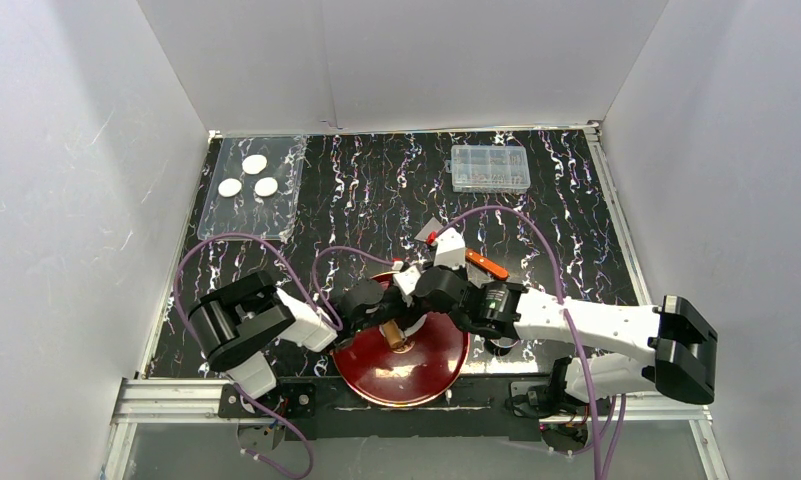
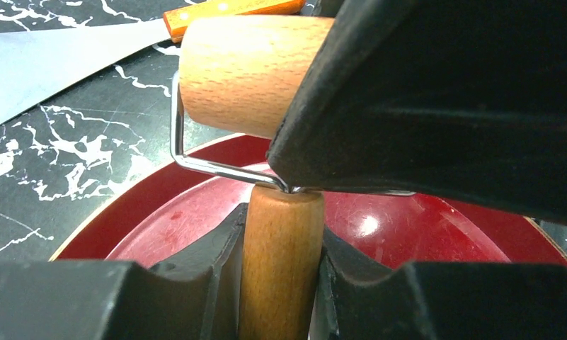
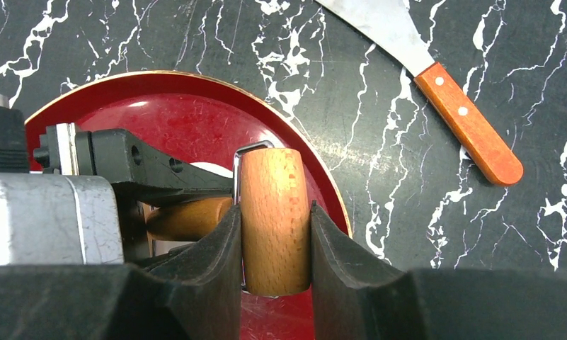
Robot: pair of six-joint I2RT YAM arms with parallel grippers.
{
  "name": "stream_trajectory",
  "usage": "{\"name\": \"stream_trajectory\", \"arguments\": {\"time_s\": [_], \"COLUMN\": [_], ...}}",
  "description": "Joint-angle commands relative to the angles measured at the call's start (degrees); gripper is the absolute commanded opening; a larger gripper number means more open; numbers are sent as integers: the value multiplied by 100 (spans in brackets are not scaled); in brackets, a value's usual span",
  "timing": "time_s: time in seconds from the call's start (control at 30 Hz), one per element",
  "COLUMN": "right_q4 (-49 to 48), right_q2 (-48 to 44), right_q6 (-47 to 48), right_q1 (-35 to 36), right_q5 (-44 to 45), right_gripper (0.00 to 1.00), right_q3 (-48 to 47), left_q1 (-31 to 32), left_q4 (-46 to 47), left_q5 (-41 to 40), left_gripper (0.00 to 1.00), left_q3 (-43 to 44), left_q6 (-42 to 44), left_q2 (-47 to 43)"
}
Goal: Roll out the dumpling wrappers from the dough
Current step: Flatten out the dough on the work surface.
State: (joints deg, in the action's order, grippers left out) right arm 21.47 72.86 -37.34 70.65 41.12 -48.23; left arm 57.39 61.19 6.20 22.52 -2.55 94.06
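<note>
At the far left, three dumpling wrappers (image 1: 248,176) lie on your clear tray (image 1: 276,215). Near centre, above the red plate (image 1: 441,355), your left pincer (image 2: 280,244) clamps the roller's wooden handle (image 3: 188,218), with a white sliver of dough (image 3: 211,168) beneath. Your right pincer (image 3: 275,241) clamps the drum (image 2: 245,71).

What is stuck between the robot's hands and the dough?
The wooden roller. The left gripper clamps its handle, the right gripper its drum, over the red plate. The white sliver beneath may be the dough.
</note>
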Motion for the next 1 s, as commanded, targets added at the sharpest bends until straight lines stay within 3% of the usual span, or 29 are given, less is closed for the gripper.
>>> {"name": "stream_trajectory", "arguments": {"time_s": [0.0,0.4,0.7,0.97], "right_q4": [-739,-480,-185,42], "right_q2": [805,298,-301,-578], "right_q6": [565,1087,1076,1051], "right_q1": [687,601,581,556], "right_q5": [-2220,-1685,-1230,-957], "right_gripper": [1,1,1,1], "right_q3": [-196,-589,-478,-260], "left_q1": [242,129,115,132], "left_q4": [-1592,-1546,-1127,-1020], "left_q5": [-724,-706,210,403], "left_gripper": [0,0,0,0], "left_q3": [53,580,1286,1605], "left_q6": [95,917,704,666], "left_q2": [258,-68,330,790]}}
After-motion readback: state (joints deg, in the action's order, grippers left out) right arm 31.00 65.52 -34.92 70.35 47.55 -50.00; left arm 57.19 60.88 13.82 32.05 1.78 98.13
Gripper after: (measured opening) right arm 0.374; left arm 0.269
